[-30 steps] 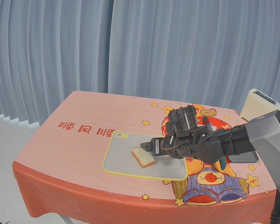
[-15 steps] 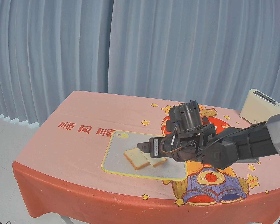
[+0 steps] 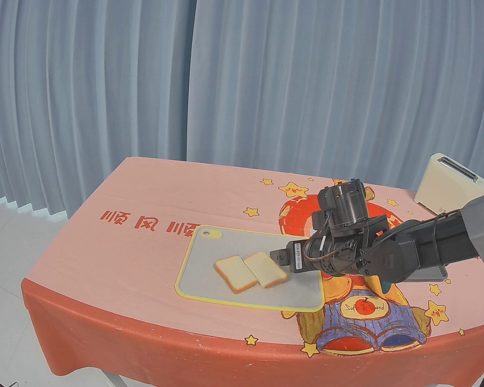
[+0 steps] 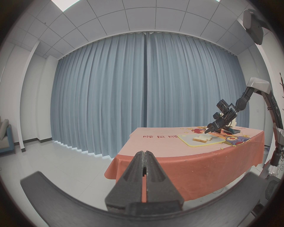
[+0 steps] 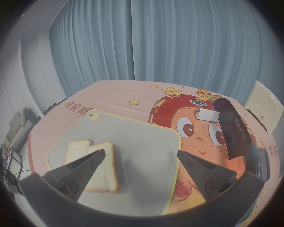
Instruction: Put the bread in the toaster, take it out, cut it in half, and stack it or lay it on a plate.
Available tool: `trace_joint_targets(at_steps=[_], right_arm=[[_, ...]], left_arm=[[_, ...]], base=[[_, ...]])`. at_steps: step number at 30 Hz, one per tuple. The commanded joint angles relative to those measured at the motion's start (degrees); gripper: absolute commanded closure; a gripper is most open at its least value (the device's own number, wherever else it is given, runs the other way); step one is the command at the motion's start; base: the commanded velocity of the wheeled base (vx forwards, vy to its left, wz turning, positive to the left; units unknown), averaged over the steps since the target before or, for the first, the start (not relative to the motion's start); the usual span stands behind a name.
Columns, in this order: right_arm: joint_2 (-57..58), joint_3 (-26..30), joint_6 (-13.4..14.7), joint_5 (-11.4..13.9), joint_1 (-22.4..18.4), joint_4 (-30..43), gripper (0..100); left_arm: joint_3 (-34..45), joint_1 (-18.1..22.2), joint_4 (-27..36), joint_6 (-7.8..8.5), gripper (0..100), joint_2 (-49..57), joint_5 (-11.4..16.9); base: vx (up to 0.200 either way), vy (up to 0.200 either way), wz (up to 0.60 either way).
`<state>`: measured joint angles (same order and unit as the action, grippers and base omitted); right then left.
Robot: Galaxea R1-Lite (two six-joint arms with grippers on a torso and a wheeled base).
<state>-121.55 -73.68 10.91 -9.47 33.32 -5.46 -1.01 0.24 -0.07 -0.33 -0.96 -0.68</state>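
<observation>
The toaster (image 3: 449, 183) is standing at the table's (image 3: 130, 259) two o'clock corner. The cutting board (image 3: 209, 282) is lying in the middle, towards six o'clock. The bread (image 3: 265, 269) is resting on the board as two halves, side by side and touching. A grey-blue curtain (image 3: 154, 48) is hanging behind the table.

The right gripper (image 3: 278, 256) is hovering at the board's three o'clock edge, just beside the bread and apart from it. In the head view, the arm is covering most of the dark tray (image 3: 432, 274) at three o'clock.

The right wrist view is showing its fingers (image 5: 88, 165) spread wide and holding nothing. It is also showing the black-bladed knife (image 5: 233, 130) lying beside the tray (image 5: 261, 165). The left wrist view is showing the left gripper (image 4: 144, 153) pressed closed and empty, well away from the table. The right gripper (image 4: 208, 130) is showing far off in that view.

A second ago the right gripper was sitting over the bread and hiding one half. It has since been drawing back towards three o'clock, uncovering both halves.
</observation>
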Motion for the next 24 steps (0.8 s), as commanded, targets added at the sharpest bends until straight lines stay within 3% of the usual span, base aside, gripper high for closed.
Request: trace_joint_targets(at_steps=[1,21,22,24], right_arm=[[-0.35,0.55,-0.19,-0.02,-0.01,-0.08,0],[-2.55,1.35,-1.07,-0.9,0.7,-0.16,0],[-2.55,1.35,-1.07,-0.9,0.7,-0.08,100],[-2.37,1.35,-1.07,-0.9,0.78,-0.08,100]], left_arm=[[1.01,0.02,-0.01,-0.02,100,-0.09,-0.02],[1.01,0.02,-0.01,-0.02,100,-0.09,-0.02],[1.01,0.02,-0.01,-0.11,100,-0.09,-0.02],[1.01,0.02,-0.01,-0.02,100,-0.09,-0.02]], base=[[0.0,0.0,0.0],[0.0,0.0,0.0],[0.0,0.0,0.0],[0.0,0.0,0.0]])
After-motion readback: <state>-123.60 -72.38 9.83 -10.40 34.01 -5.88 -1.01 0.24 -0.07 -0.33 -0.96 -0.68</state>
